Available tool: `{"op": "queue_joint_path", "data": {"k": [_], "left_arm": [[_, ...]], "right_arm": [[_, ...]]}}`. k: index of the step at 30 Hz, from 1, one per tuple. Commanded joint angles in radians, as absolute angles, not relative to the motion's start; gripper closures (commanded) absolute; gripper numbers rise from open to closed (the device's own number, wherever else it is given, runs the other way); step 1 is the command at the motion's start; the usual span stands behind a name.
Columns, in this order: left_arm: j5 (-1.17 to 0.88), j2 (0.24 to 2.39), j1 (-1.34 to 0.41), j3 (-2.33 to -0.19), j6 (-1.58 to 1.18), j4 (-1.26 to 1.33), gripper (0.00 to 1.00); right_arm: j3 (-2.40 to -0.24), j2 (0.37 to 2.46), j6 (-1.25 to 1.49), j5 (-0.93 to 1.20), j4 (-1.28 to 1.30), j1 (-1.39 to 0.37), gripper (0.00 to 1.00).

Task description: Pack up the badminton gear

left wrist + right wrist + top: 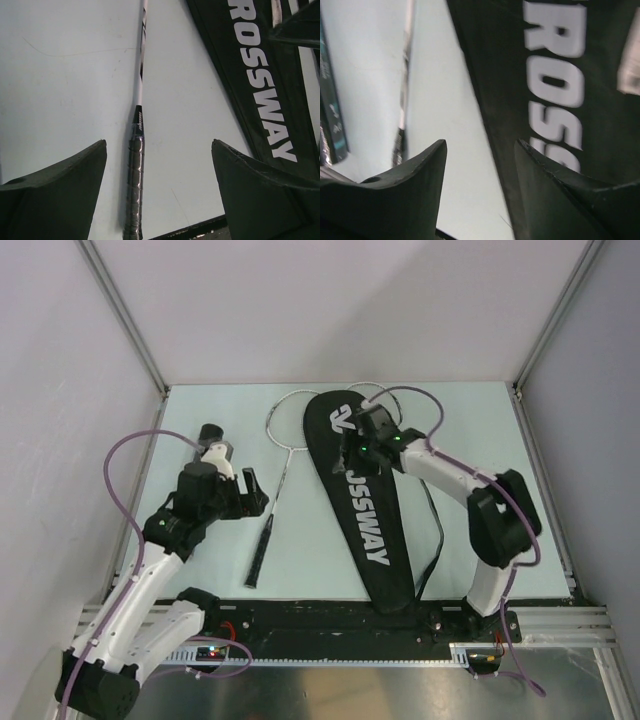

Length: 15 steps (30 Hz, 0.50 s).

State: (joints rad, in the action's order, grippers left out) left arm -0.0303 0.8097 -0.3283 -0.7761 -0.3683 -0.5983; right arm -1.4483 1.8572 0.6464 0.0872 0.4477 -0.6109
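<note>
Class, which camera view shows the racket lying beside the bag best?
Top external: the racket shows nearly whole, head to handle. Left wrist shows only its handle and lower shaft; right wrist, a blurred strip of shaft.

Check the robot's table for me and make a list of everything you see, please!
Surface: pale, flat table.
Job's things: two rackets, one lying flat, left of the long black bag, one partly under it; no shuttlecocks or tube seen.
Clutter: nothing seen.
Grippers: left gripper open above the left racket's handle; right gripper open over the bag's edge.
Cables: purple cables loop along both arms.
Surroundings: plain walls; metal rail at the near edge.
</note>
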Motion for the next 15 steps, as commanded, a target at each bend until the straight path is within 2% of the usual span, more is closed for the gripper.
{"op": "queue_joint_path", "data": {"k": [1, 7, 15], "left_arm": [[-0.034, 0.801, -0.36, -0.795, -0.42, -0.595, 0.12], [-0.025, 0.793, -0.388, -0.775, -0.449, -0.594, 0.11], [-0.032, 0.778, -0.407, -0.775, -0.467, -0.592, 0.11]], "right_arm": [[-1.281, 1.671, 0.493, 0.178, 0.494, -0.495, 0.37], [-1.043, 1.52, 0.359, 0.261, 0.512, -0.364, 0.33], [-0.914, 1.515, 0.286, 0.349, 0.471, -0.283, 0.35]]}}
